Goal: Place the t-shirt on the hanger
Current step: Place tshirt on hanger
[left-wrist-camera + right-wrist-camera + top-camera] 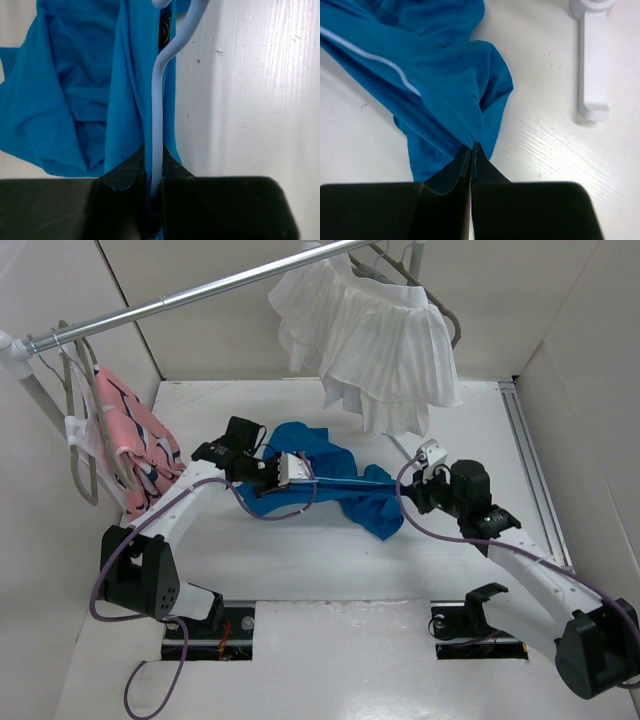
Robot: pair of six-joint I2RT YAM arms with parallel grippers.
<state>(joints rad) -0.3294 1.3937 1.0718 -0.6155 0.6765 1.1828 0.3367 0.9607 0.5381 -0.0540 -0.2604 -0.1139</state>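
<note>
The blue t-shirt (330,480) lies crumpled on the white table between my two grippers. The pale-blue hanger (159,100) runs through it; one slim arm shows as a pale line in the right wrist view (375,60). My left gripper (285,472) is shut on the hanger's stem together with a blue hem, seen in the left wrist view (154,160). My right gripper (412,490) is shut on a fold of the t-shirt (455,95) at its right end, its jaws closed tight in the right wrist view (472,150).
A white pleated garment (375,335) hangs from the metal rail (200,290) at the back. A pink striped garment (130,435) hangs at the left. A white bracket (592,60) lies on the table to the right of the t-shirt. White walls enclose the table.
</note>
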